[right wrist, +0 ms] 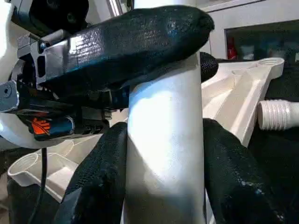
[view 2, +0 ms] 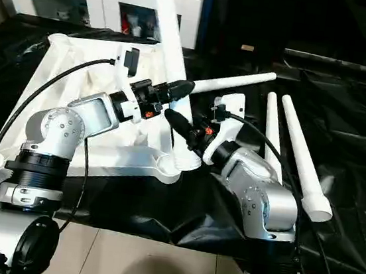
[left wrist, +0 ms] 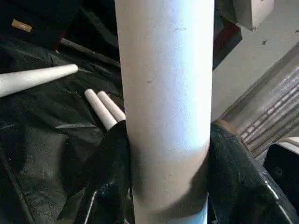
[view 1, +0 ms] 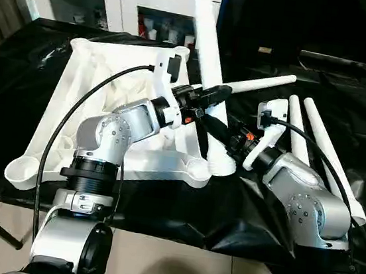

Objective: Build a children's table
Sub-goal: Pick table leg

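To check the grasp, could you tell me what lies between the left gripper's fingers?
The upright white table leg, flanked closely by the left gripper's black fingers, in the left wrist view.

This looks like a lab or workroom set up for robot trials. Beyond the left claw (view 1: 209, 95) stands a white cabinet (view 1: 113, 1) with glass doors, small bottles and jars on its shelves. The surface (view 1: 365, 126) under both claws is draped in crumpled black sheeting. Below the arms lies a pale tiled floor (view 1: 173, 269).
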